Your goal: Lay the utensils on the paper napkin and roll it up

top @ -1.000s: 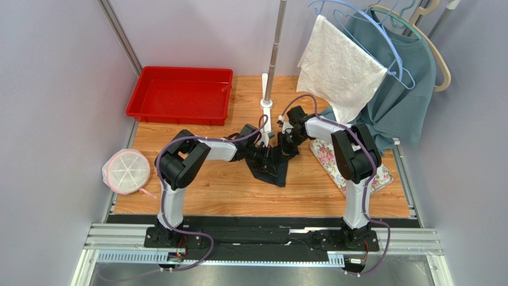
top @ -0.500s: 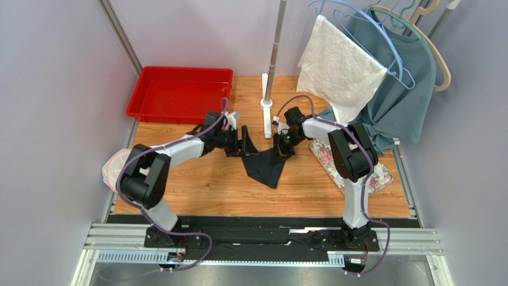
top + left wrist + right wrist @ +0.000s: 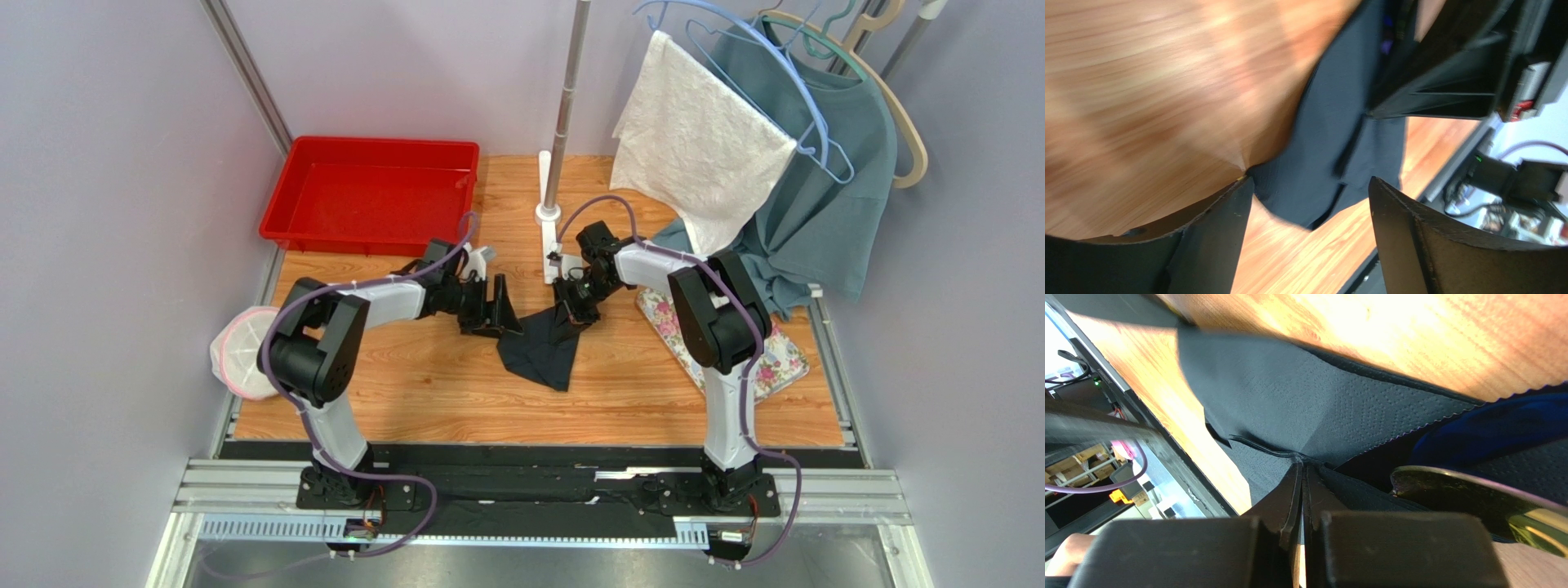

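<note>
Along the near edge, a strip of bare wooden table ran at 6 o'clock from the paper napkin. The napkin's lowest corner pointed toward that edge without reaching it. The black sheet lay crumpled and partly folded near mid-table, its upper part drawn up toward the right gripper at its 1 o'clock. In the right wrist view those fingers were pressed together on a raised fold of the sheet. Just right of them the utensils showed as a gold end and a dark blue handle at the napkin's scalloped edge.

The left gripper, at the napkin's 10 o'clock, had its fingers spread with nothing between them, and the napkin's corner lay just beyond their tips. At the table's 9 o'clock a white round cover sat at the left edge, partly behind the left arm. At 3 o'clock the floral mat reached the right edge.

Farther back, the pole base stood at the right gripper's 12 o'clock, and the red tray filled the far-left corner. The white cloth and teal garment hung over the far-right corner.
</note>
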### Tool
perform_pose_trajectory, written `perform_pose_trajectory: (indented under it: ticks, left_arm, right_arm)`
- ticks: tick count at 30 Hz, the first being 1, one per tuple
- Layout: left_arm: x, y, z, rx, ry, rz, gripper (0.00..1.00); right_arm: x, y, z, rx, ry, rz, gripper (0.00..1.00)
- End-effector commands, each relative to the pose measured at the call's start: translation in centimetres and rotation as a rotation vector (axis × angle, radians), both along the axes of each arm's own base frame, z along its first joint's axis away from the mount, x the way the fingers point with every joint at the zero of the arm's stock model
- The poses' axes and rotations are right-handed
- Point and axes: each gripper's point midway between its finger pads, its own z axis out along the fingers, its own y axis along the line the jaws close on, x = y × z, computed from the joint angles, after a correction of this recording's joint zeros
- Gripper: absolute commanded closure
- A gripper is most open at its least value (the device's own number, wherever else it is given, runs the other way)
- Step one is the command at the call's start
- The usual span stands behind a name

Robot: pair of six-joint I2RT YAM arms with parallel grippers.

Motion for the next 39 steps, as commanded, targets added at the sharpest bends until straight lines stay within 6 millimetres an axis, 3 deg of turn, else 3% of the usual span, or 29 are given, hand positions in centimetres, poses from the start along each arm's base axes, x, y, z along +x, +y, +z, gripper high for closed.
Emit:
perform_pose_trajectory:
  ticks: [1,3,10,13,17,21,26,27,33,39]
  left_arm:
    - [-2.7,-2.3,-3.2,-0.002,0.087,-0.082,0.23]
    - [-3.2,-3.7,-2.8,-0.075,0.117,-0.097,0.24]
    - [0.4,-6.5,-0.7,-0.208,-0.05,-0.139,0.21]
    - [1.5,-7.0,-0.8,-0.208,-0.098,-0.169,0.16]
    - [1.1,-7.4,-1.7,-0.226,-0.044,-0.206,0.16]
    - [0.4,-6.9,-2.0,-0.245,0.009,-0.195,0.17]
    - [-1.1,-3.3,-1.8,-0.235,0.084,-0.088,0.2]
    - [-1.3,-2.9,-0.8,-0.233,0.061,-0.082,0.2]
    - [-5.6,-1.4,-1.9,-0.221,0.234,-0.044,0.19]
    - [-3.4,-2.9,-1.1,-0.323,0.208,0.001,0.18]
  right_arm:
    - [-0.3,-1.4,-3.8,-0.122,-0.023,0.048,0.98]
    - [-0.4,-1.4,-3.8,-0.124,-0.017,0.047,0.98]
    - [-0.3,-1.5,-4.0,-0.127,-0.016,0.052,0.98]
    - [-0.3,-1.4,-3.9,-0.124,-0.016,0.054,0.98]
    - [-0.4,-1.5,-4.0,-0.125,-0.014,0.053,0.98]
    - [-0.5,-1.6,-4.1,-0.128,-0.011,0.052,0.99]
    - [-0.4,-1.7,-4.1,-0.14,-0.019,0.054,0.99]
    - [-0.4,-1.8,-4.1,-0.14,-0.019,0.054,0.99]
    - [-0.5,-1.9,-4.0,-0.144,-0.02,0.056,0.99]
    - [-0.6,-1.9,-4.1,-0.138,-0.012,0.049,0.99]
